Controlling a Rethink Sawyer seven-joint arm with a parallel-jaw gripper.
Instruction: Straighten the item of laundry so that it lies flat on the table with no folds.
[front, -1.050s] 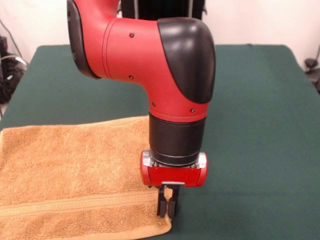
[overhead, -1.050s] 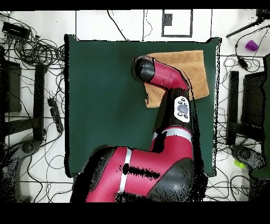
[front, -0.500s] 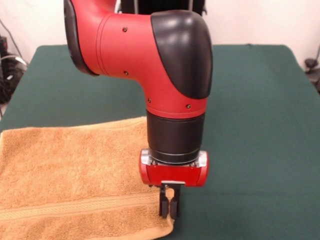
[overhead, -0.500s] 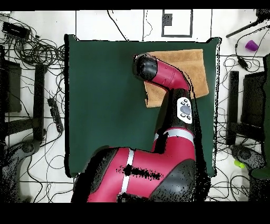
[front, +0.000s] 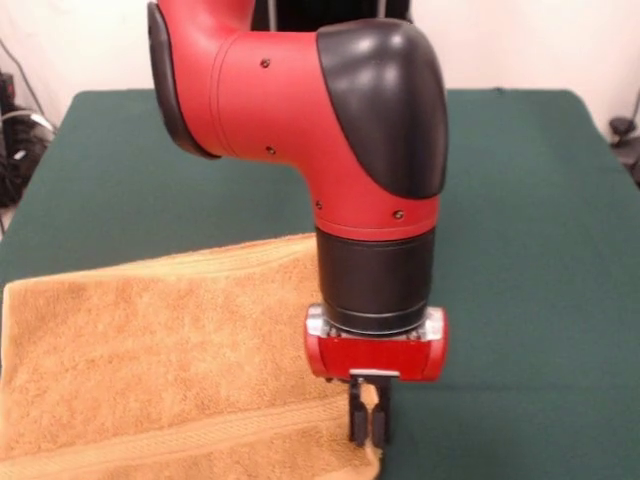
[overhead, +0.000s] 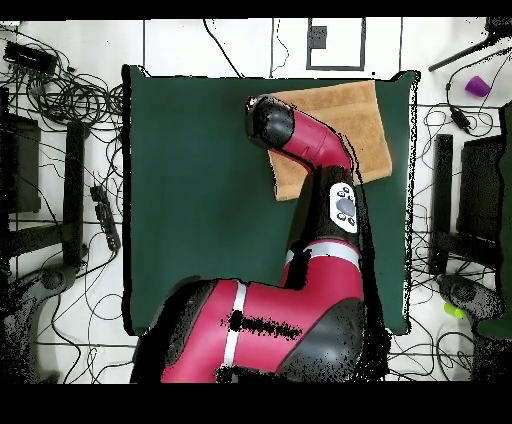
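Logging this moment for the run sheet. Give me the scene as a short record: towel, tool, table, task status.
towel: orange-tan towel spread at the table's near left in the front view, woven band along its near edge
tool: tool pointing down at the towel's near right corner, fingers close together on the cloth
table: dark green table, bare to the right of the towel
task status: the towel lies skewed to the table's edges; the arm hides part of it

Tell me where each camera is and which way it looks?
Front view: sits across the table, looking over it; shows the arm's red and black wrist and the gripper, shut on the towel corner.
Overhead view: hangs above, looking straight down; shows much of the arm but not its base.
Both share towel, table, arm.
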